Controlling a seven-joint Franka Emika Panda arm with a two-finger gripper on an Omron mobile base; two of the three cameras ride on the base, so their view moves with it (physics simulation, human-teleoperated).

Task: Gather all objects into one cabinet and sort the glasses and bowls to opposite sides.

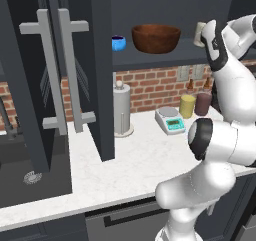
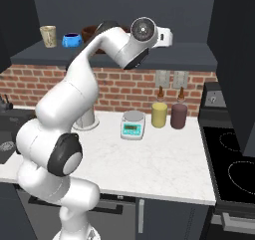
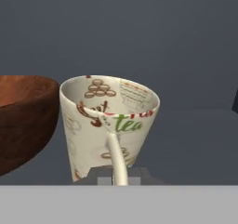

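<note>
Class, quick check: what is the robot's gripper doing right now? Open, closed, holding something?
Gripper: closed, gripping the handle of the cup, which stands on the cabinet shelf beside the wooden bowl.

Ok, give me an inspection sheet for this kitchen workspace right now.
Surface: white marble counter, unmarked.
Job's things: wide brown wooden bowl, small blue bowl and patterned cream cup in the open dark cabinet; another cream cup left of the blue bowl.
Clutter: grey paper-towel roll, white scale, yellow canister, maroon canister.
Gripper: shut, at the patterned cup; grip unconfirmed.
Cables: nothing seen.
Surroundings: brick wall, sink, stovetop.
</note>
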